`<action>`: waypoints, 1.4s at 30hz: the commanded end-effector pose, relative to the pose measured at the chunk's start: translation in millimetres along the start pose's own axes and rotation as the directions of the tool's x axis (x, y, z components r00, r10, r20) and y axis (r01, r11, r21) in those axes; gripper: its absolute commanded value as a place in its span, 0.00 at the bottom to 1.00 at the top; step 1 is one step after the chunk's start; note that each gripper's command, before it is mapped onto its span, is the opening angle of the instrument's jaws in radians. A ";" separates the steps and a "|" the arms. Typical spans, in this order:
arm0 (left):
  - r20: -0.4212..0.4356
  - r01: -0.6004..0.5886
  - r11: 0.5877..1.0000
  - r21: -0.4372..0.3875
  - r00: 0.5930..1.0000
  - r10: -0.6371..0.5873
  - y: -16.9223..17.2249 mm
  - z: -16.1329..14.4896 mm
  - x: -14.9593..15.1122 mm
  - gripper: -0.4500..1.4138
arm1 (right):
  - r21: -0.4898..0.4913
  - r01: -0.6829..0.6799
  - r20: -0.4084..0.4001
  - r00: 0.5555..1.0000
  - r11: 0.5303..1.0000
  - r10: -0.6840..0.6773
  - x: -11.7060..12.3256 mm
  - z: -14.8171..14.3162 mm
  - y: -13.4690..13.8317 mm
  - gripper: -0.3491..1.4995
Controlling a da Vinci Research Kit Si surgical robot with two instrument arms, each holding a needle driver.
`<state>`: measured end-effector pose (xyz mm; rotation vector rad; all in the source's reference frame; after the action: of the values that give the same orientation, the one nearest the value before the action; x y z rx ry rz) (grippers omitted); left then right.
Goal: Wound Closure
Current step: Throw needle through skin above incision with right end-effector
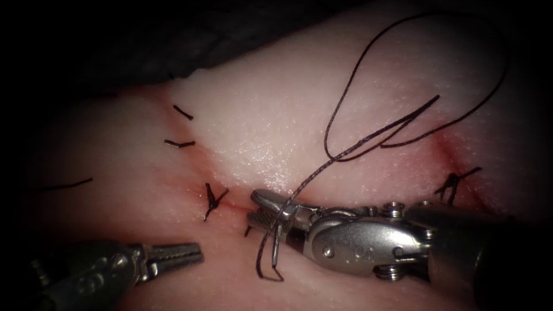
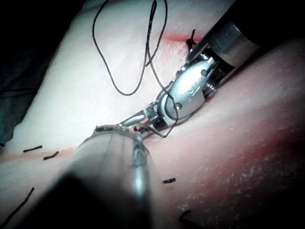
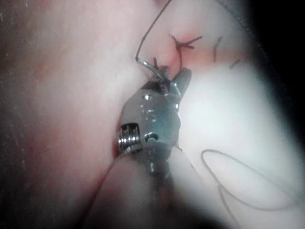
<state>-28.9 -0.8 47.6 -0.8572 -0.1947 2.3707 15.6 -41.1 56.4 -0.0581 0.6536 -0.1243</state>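
**Right tool holds the needle at the cut**

Your right silver needle driver (image 1: 262,210) has its jaws clamped on the thin curved steel needle (image 1: 277,245), dark braided thread (image 1: 340,98) draped across them, low over the pale pink tissue (image 1: 259,126). Your left tool (image 1: 187,252) rests near-left, jaws closed, empty.

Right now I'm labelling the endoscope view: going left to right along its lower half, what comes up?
Left tool, holding nothing → knotted stitch on the cut → right tool holding the needle, thread draped over it → another knot.
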 end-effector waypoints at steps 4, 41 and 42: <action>-0.002 -0.002 1.000 0.005 1.000 0.002 -0.6 0.7 0.7 0.00 | -0.001 -0.160 -0.015 0.987 0.987 0.160 -2.4 1.0 2.1 0.00; -0.013 -0.065 0.997 0.029 0.998 0.066 -1.0 9.9 0.9 0.00 | 0.130 -0.617 0.015 0.784 0.777 0.620 -2.6 1.5 5.5 0.00; 0.005 -0.068 0.998 0.013 0.998 0.068 -1.0 11.3 0.2 0.00 | 0.124 -0.621 0.015 0.781 0.774 0.624 -2.0 1.2 5.6 0.00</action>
<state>-35.4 -0.7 57.5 -0.8512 -0.1890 2.4395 14.3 -36.0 57.6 0.2909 0.6574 0.4870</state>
